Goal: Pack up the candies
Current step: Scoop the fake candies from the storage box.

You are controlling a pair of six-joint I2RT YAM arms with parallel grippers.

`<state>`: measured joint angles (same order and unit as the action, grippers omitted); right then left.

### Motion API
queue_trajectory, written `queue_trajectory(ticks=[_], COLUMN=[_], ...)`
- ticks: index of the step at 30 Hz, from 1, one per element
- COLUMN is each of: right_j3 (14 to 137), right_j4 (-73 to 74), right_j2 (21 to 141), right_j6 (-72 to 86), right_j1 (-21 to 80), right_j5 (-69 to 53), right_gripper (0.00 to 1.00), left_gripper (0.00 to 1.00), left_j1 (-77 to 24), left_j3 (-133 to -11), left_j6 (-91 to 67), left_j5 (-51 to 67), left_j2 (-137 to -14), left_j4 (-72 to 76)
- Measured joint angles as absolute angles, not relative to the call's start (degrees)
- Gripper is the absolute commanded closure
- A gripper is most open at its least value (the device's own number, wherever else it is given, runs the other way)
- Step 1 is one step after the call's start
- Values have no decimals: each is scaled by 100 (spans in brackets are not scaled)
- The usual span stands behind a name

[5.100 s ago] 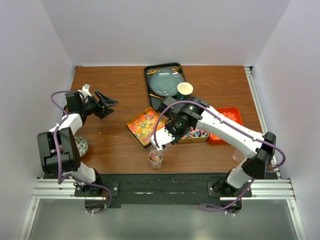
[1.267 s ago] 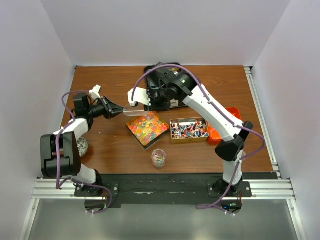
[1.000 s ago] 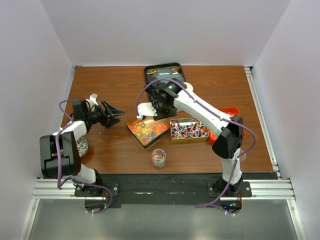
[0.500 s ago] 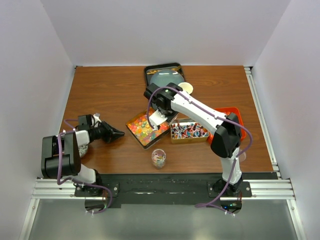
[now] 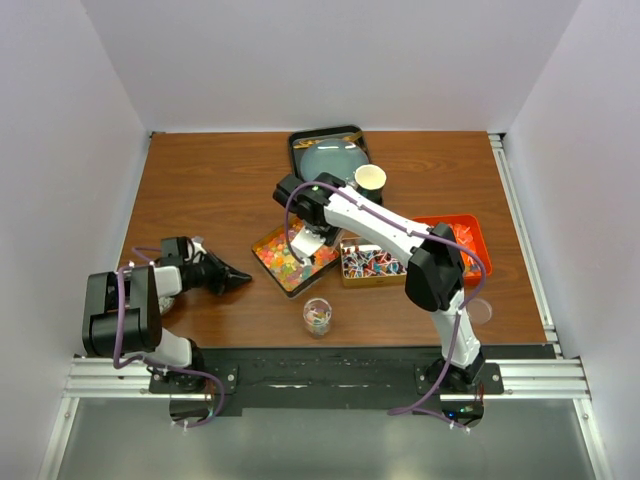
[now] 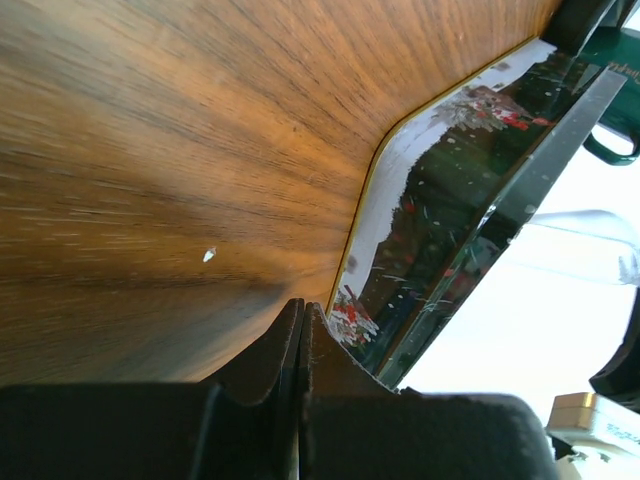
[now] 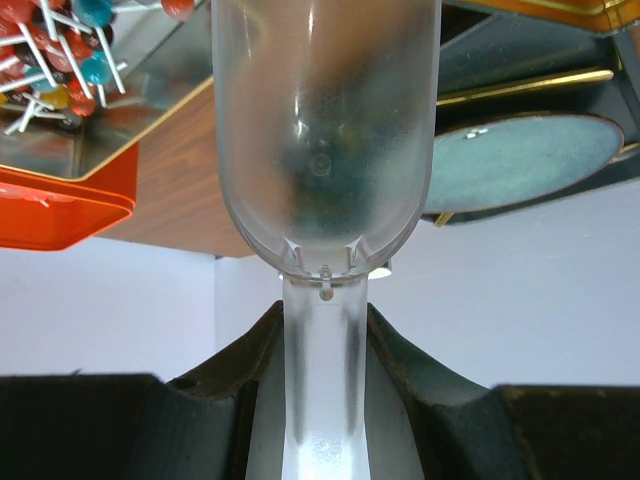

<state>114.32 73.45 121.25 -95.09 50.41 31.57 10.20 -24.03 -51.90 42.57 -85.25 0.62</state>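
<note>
the right claw (image 7: 322, 325) is clenched on the handle of a clear plastic scoop (image 7: 325, 150). seen from above, it hangs over the square tin (image 5: 270, 273) of orange, red, yellow and green jelly beads (image 5: 283, 255). just right of that sits a second tin (image 5: 378, 284) holding the red and blue lollipops on white sticks, with an orange tray (image 5: 465, 232) beside it. a small clear jar (image 5: 314, 303) near the front edge of the counter (image 5: 220, 180) holds a few candies (image 5: 314, 318). the left claw (image 5: 236, 279) lies low over the counter, left of the bead tin, clamped tight on nothing. a dark green cup (image 5: 370, 178) stands by a dark tin (image 5: 294, 165) at the back.
</note>
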Motion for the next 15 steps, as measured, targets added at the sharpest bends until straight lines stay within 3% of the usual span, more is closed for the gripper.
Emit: queue_trajectory(ticks=[15], right_j3=[10785], right_j4=[6510], right_j2=[12206], right_j6=[-9478], right_j1=[5553], right_j5=[3846], right_gripper=[100], left_gripper=[100], left_j1=[589], left_j3=[-2322], left_j6=[-5192], left_j5=[4136], left_j2=[-8536], left_j4=[119])
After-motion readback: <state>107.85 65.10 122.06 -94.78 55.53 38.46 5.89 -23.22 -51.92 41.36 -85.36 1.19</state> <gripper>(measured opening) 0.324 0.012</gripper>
